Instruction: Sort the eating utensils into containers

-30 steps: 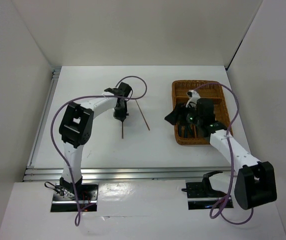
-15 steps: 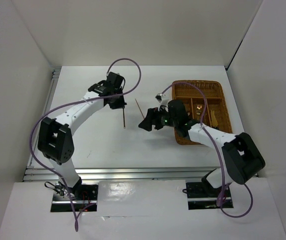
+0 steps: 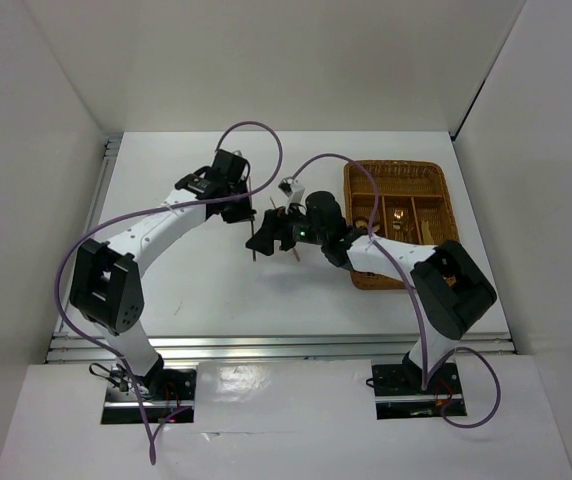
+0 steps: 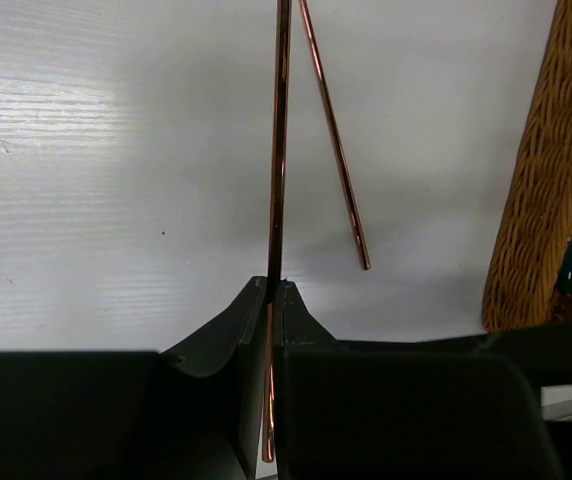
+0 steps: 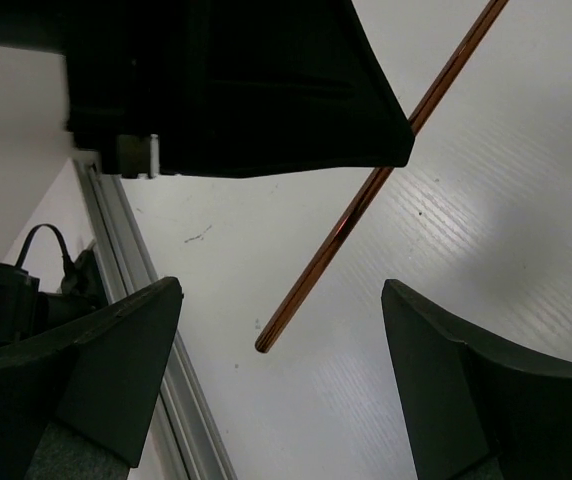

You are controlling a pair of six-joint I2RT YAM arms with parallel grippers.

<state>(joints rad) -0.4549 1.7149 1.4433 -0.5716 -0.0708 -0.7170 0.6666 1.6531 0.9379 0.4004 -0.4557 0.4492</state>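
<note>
My left gripper (image 3: 239, 208) is shut on one thin brown chopstick (image 4: 279, 150), pinched between its jaws (image 4: 276, 286) and pointing away over the white table. The second chopstick (image 4: 334, 140) lies flat on the table just right of it, apart from it. My right gripper (image 3: 264, 235) is open and empty. In the right wrist view its fingers (image 5: 278, 300) straddle the free end of the held chopstick (image 5: 346, 225) without touching it. The wicker tray (image 3: 358, 262) stands to the right, with gold cutlery (image 3: 398, 213) lying in its compartments.
The left gripper's black body (image 5: 236, 80) hangs close beside the right gripper. The tray's woven wall (image 4: 536, 200) is near the lying chopstick. An aluminium rail (image 5: 141, 260) runs along the table's left edge. White walls enclose the table.
My right arm has swung left out of the tray and now sits open over the chopsticks. My left gripper keeps its hold on the chopstick and has lifted it.
</note>
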